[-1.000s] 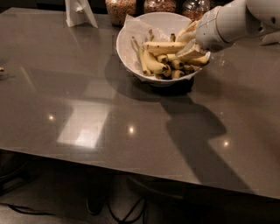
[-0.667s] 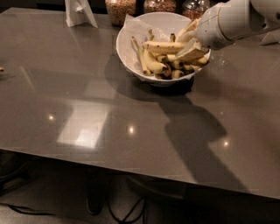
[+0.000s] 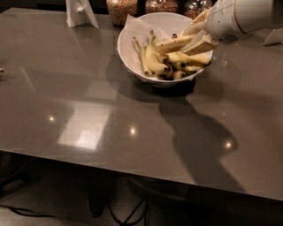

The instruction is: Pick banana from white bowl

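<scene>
Reaching in from the upper right, the pincer (image 3: pixel 189 41) is over the far-right side of the white bowl (image 3: pixel 129 56), and its two pale fingers (image 3: pixel 201 44) seem to be clamped on the right end of the banana (image 3: pixel 170 44). That banana is tilted over the shorter curved bananas (image 3: pixel 152 59), its right end lifted, its dark tip pointing left. I judge it light and fairly stiff along its length, but the flesh is soft under the skin, so a hard squeeze would bruise it. The skin is smooth and a little slippery. A hold near one end lets the long body swing down, so a hold closer to the middle would be safer, if the pile allows it. The neighbours touch it from below and may be dragged up with it. The bowl is deep and glossy, with a white paper lining (image 3: pixel 132 24), and it stands on a dark, shiny worktop (image 3: pixel 88 110) that reflects lamps. Behind the bowl stand glass jars (image 3: pixel 121 9), quite near its rim.
</scene>
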Available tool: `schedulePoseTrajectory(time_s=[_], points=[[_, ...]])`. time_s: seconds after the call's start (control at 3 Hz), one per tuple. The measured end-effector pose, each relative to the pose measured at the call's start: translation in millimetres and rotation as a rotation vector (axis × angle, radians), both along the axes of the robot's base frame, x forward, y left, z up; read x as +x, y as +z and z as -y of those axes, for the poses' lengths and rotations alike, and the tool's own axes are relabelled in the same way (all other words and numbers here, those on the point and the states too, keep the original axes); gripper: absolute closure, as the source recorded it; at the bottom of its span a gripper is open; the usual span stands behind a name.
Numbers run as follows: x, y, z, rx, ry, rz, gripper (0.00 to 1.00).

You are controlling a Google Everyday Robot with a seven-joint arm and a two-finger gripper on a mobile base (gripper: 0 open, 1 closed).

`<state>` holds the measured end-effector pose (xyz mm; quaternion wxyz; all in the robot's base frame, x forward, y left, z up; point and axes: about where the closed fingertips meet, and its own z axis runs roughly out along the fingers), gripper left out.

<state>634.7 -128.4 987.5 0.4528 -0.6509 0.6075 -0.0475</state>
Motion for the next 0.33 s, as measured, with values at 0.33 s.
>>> schedulePoseTrajectory(time_s=[0.33], points=[[-17.2,12.4,3.7,0.037,0.033,0.005,1.00]])
